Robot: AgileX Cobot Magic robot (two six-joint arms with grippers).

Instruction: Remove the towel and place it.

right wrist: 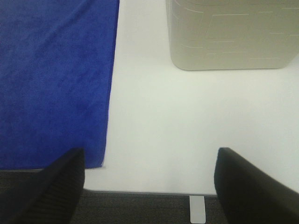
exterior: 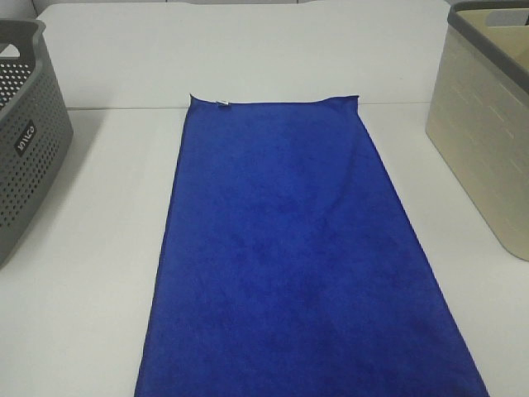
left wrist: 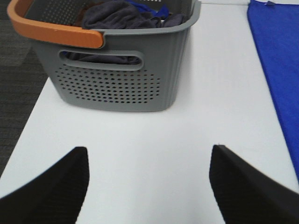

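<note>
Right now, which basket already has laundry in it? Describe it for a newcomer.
On the white table, look left of the blue towel spread flat down the middle. The grey perforated basket there holds dark crumpled cloths and has an orange handle; the beige basket opposite lacks one.

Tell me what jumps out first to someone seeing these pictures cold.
The royal-blue towel dominates, spread flat down the middle of the white table. A perforated grey basket with dark cloths inside sits at the left edge, a beige basket at the right. Both grippers hover open over bare table, holding nothing.
</note>
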